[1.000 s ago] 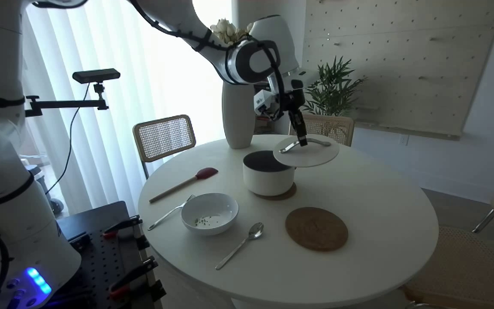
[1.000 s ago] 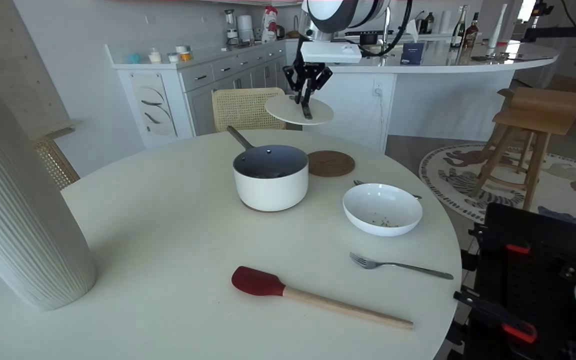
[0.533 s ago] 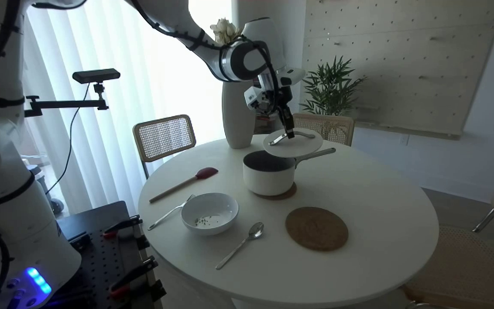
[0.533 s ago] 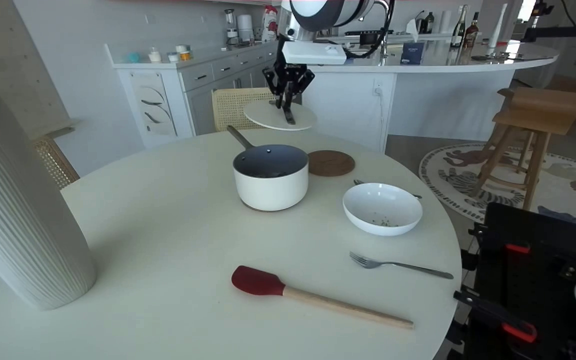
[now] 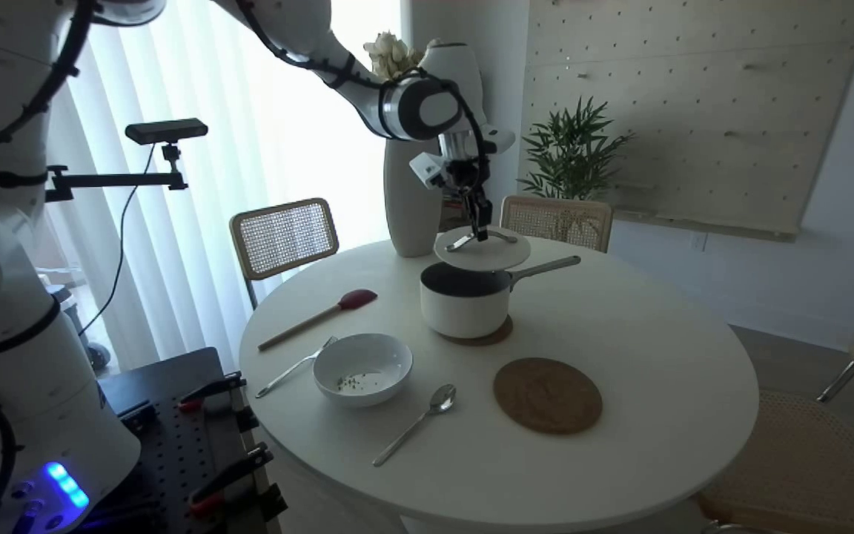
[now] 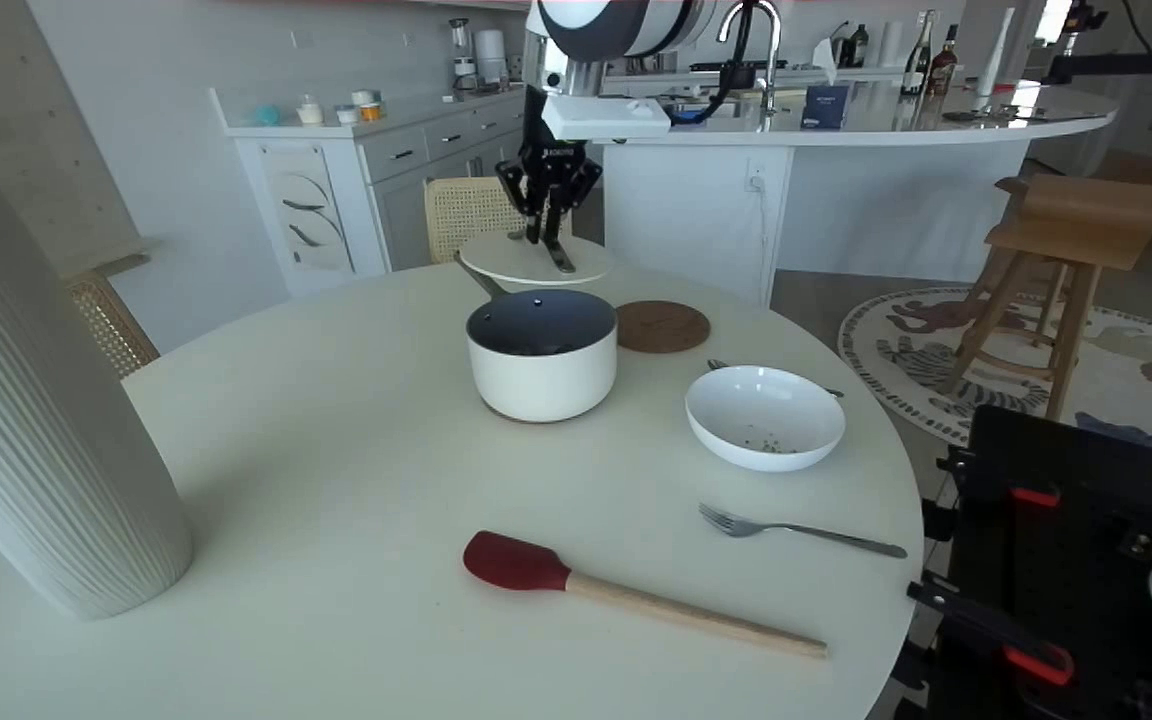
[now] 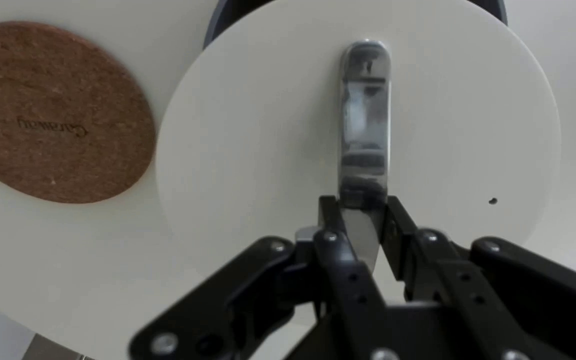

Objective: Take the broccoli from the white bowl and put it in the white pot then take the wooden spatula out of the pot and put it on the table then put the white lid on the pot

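Observation:
My gripper [image 7: 360, 202] is shut on the metal handle of the white lid [image 7: 248, 140]. In both exterior views the lid [image 5: 501, 259] [image 6: 506, 258] hangs about level, just above the rim and off to the handle side of the white pot [image 5: 464, 311] [image 6: 541, 380]. Much of the pot's opening is uncovered, its inside dark. Only small green crumbs lie in the white bowl [image 5: 362, 371] [image 6: 764, 420]; the broccoli itself is out of sight. On the table rests the wooden spatula [image 5: 308, 325] [image 6: 686, 610], with a dark red head.
Beneath the pot is a brown mat [image 5: 497, 334]; another round brown mat [image 5: 545, 397] [image 7: 58, 112] lies beside it. A spoon [image 5: 440, 400] and a fork [image 6: 801, 535] flank the bowl. A tall white vase [image 5: 412, 193] [image 6: 46, 400] stands near the table's edge.
The gripper has carried the lid toward the pot and lowered it, and the lid has come closer to level. Pot, bowl, spatula and cutlery have stayed put.

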Controlling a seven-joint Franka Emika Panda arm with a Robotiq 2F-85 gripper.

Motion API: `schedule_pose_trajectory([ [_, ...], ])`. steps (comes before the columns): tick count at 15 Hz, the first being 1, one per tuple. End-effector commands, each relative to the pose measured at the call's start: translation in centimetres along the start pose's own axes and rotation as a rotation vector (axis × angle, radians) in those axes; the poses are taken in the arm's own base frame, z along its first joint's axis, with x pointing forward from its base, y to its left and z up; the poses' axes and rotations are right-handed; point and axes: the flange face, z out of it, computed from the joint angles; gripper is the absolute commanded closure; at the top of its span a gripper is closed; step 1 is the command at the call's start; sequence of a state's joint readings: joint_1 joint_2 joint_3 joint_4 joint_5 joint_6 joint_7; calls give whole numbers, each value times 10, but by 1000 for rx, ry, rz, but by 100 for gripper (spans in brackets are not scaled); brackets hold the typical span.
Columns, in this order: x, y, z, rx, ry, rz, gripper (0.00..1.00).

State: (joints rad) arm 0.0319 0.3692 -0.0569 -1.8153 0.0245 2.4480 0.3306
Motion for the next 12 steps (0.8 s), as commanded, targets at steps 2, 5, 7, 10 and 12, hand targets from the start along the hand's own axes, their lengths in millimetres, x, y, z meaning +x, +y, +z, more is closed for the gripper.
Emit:
schedule_pose_trajectory([
  [2,12,-5,-2,12,-54,-64,94],
  [5,11,-6,10,-1,-94,-92,94],
  [7,9,-10,19,-7,-114,-104,94],
  [10,4,-19,29,-28,-126,-127,94],
  [12,2,-25,34,-36,-123,-138,94],
])
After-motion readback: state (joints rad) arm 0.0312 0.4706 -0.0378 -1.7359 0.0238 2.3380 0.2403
